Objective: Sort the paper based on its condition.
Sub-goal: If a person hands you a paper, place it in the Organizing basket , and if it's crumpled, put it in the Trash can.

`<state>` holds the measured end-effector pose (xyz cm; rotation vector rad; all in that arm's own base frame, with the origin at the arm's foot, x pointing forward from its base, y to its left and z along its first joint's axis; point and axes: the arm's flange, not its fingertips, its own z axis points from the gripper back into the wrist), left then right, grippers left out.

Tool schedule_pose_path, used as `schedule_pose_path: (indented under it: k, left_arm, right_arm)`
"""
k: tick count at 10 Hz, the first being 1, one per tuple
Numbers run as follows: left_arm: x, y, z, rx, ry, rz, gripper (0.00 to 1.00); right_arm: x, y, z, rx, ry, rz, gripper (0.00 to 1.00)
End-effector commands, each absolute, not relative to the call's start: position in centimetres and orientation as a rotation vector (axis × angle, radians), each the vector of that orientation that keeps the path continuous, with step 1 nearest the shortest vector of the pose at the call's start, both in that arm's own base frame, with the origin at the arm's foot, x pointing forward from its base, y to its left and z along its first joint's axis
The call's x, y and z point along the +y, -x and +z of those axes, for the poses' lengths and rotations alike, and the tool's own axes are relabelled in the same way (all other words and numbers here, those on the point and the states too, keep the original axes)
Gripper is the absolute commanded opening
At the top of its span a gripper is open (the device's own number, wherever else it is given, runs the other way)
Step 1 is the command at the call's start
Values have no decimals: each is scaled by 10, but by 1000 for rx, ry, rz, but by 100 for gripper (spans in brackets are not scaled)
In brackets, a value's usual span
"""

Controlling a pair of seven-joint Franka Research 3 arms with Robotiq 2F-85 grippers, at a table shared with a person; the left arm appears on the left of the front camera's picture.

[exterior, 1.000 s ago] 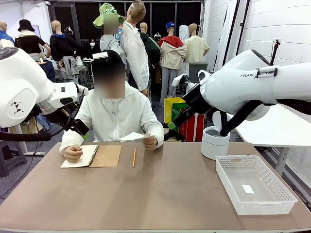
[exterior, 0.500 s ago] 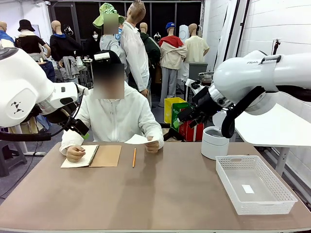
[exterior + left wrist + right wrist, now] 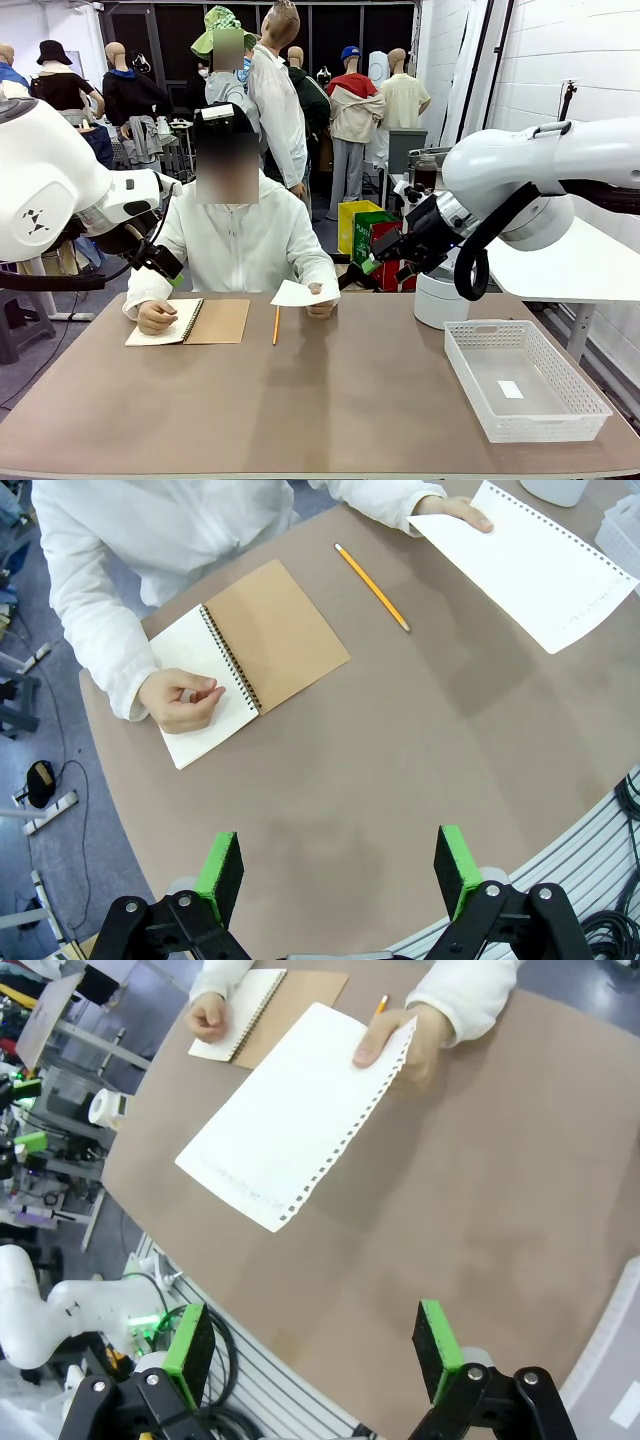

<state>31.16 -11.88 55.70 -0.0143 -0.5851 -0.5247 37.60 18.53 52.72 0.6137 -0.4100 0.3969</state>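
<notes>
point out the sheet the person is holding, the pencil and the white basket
sheet of paper (image 3: 295, 1115), right wrist view, middle of the page
pencil (image 3: 372, 588), left wrist view, midway along its shaft
white basket (image 3: 550, 424), front view, on its near wall
</notes>
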Motion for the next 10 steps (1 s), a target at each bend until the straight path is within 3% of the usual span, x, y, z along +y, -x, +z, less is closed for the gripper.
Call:
schedule_pose_path:
  k: [1,3,6,10]
  left_arm:
    - [-118,-312,557,-589,22,-522,100]
    - [-118,-312,557,-589,22,-522,100]
    - [-118,-312,557,-589,22,-522,100]
    - [-118,-312,557,-589,22,-522,100]
  right_arm:
    - [185,-377,532,-414,-638,402,100]
    - [185,-376,530,-416,-614,398,100]
    - [176,-419,508,-110,-886,-53,100]
    - [166,-449,454,155,-1099,-314,100]
